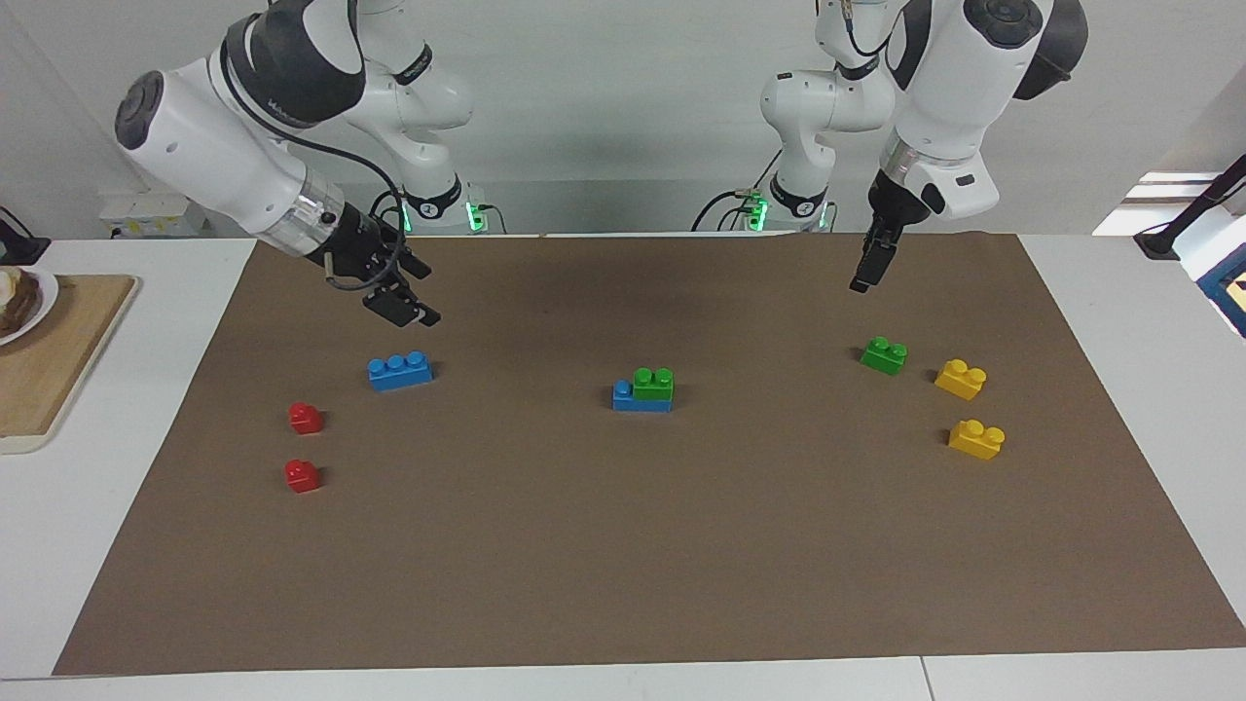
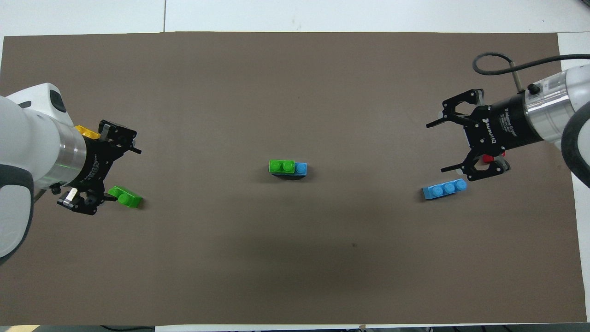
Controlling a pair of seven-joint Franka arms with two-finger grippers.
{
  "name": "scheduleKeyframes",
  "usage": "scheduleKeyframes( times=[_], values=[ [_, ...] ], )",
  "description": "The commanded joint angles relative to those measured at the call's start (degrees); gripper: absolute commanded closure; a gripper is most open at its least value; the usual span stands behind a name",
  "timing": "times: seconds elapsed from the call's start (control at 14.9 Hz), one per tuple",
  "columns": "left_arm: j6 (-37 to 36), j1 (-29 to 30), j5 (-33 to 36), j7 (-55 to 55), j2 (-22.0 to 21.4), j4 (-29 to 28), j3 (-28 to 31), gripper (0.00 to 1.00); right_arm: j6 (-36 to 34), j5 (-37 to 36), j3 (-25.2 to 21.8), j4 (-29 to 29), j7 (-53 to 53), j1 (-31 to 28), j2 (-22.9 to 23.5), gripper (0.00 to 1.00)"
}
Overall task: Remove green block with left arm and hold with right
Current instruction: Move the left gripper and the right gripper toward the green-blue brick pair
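Both arms have ground to cover, I'd say. The right claw (image 1: 407,308) hangs spread wide at its own end of the desk (image 1: 623,565), and should come in low to pinch the blue brick (image 1: 625,397) by its sides. The left claw (image 1: 869,271), also wide open, hangs near a spare green brick (image 1: 884,355). It should skip that one and pull the green block (image 1: 653,384) straight up. That block sits mid-desk, pressed onto the blue brick: bright green, two studs, covering all but one blue stud.

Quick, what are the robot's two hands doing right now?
Left gripper: open, holding nothing.
Right gripper: open, holding nothing.
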Motion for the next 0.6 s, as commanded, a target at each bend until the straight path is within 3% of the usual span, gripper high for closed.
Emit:
scheduleKeyframes(
  times=[0.0,0.54],
  values=[
    [5.7,-2.7,-0.6,-9.3,-3.6,-6.1,0.7,0.0,2.3,2.8,0.4,-0.2,5.2,0.7,2.4,0.06],
    [12.9,-10.3,-1.1,-29.1,-2.8,-10.3,0.7,0.0,18.6,9.9,0.4,-9.1,13.2,8.8,4.9,0.06]
  ],
)
